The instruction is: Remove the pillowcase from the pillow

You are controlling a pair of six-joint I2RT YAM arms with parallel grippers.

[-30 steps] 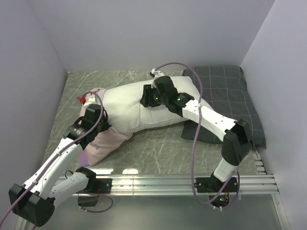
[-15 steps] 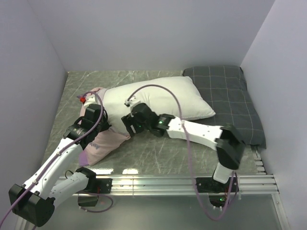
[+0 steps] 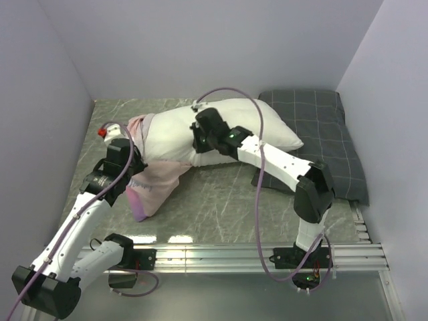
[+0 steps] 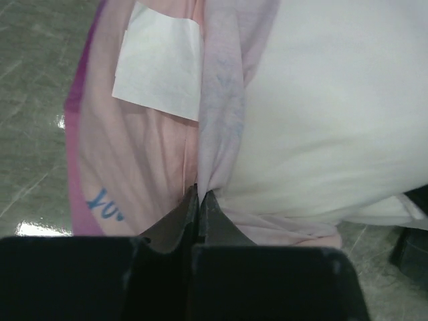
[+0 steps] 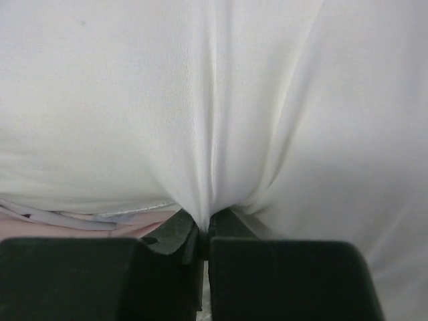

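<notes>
The white pillow (image 3: 234, 127) lies across the middle of the table, most of it bare. The pink pillowcase (image 3: 157, 184) still wraps its left end and trails loose toward the near left. My left gripper (image 3: 134, 164) is shut on a fold of the pillowcase (image 4: 221, 120) right where it meets the pillow (image 4: 334, 114); its tips (image 4: 199, 197) pinch the pale cloth. My right gripper (image 3: 197, 142) is shut on the pillow (image 5: 214, 100) at its near edge, a pleat of white fabric bunched between its tips (image 5: 204, 224).
A dark grey checked pillow (image 3: 321, 144) lies at the right, partly under the white one. Pale grey walls close the table on the left, back and right. A metal rail (image 3: 254, 254) runs along the near edge. A white label (image 4: 157, 60) is sewn on the pillowcase's inner side.
My right gripper was partly open, swung down toward the near side, then returned and shut on the pillow's near edge. The left gripper pulled the pillowcase leftward and up, and the pillow shifted toward the back.
</notes>
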